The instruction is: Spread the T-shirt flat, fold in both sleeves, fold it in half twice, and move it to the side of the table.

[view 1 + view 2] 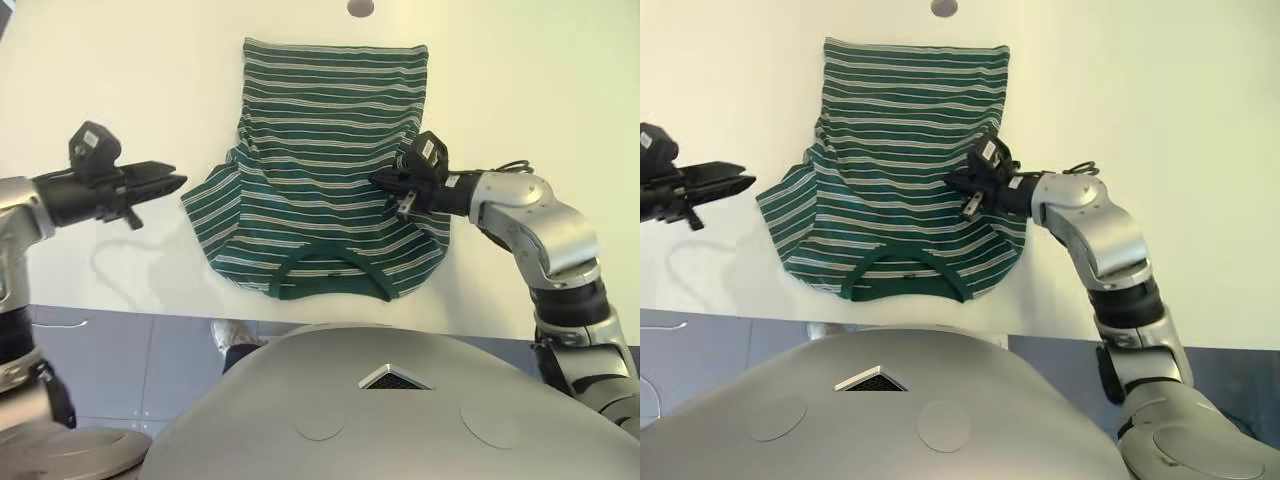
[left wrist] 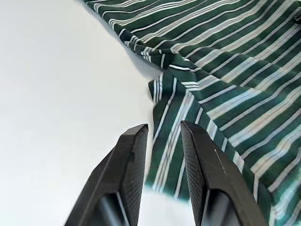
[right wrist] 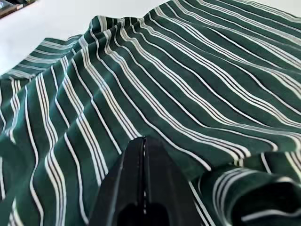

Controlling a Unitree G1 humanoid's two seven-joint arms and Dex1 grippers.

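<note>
While the T-shirt (image 1: 320,150) lies spread on the desk (image 1: 540,80), the folding appears barely begun.

Item: green striped T-shirt, one, front of the desk, centred between the arms. Collar (image 1: 330,272) towards the robot, hem (image 1: 335,47) at the far end. Body mostly flat, with light wrinkles near the shoulders.

Progress, as judged:
- Spreading: seemingly done.
- Right sleeve: looks turned in over the body; a doubled ridge of cloth (image 3: 254,183) sits just beside the right hand.
- Left sleeve (image 1: 212,205): not yet folded, fanned outward on the desk.
- Two half-folds: not done.
- Move to the side of the desk: not done.

Right hand (image 1: 378,181): over the shirt's right shoulder area, low over or touching the cloth, pointing inward across the body. Fingers pressed together; whether any cloth is pinched between them cannot be told.

Left hand (image 1: 178,181): off the shirt, over bare desk, just beside the outer edge of the left sleeve and pointing at it. Fingers (image 2: 127,160) a little apart, nothing between them; the sleeve's edge lies just ahead of the tips.

Next step, likely: taking that left sleeve and folding it inward.
</note>
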